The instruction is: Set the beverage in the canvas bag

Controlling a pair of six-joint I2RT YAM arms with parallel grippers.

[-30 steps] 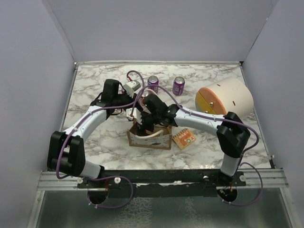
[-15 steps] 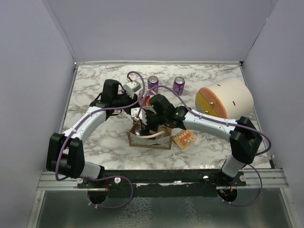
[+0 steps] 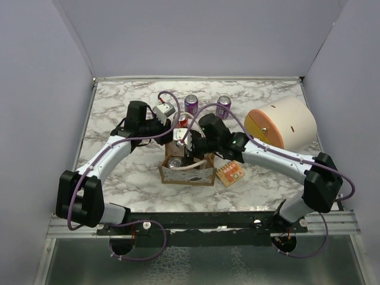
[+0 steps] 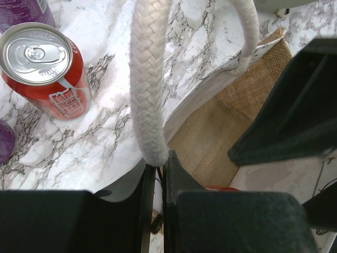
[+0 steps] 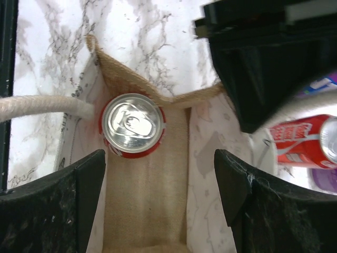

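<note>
The canvas bag (image 3: 189,174) stands open at the table's middle, its tan floor (image 5: 145,195) showing between pale patterned walls. A red beverage can (image 5: 133,125) stands upright inside it, in a corner; its silver top shows in the top view (image 3: 174,161). My right gripper (image 5: 163,174) hangs open and empty above the bag's mouth (image 3: 192,146), clear of the can. My left gripper (image 4: 156,168) is shut on the bag's rim at the foot of a white rope handle (image 4: 149,79), at the bag's far side (image 3: 177,136). A second red can (image 4: 45,66) stands on the table behind the bag.
Two purple cans (image 3: 191,104) (image 3: 224,106) stand at the back. An orange snack packet (image 3: 230,173) lies right of the bag. A large tan cylinder (image 3: 280,123) lies at the right. The second red can (image 3: 183,122) stands close behind both grippers.
My right gripper has lifted out of the bag and drawn back to the right, leaving the red can inside. The left gripper has kept its hold on the bag's rim.
</note>
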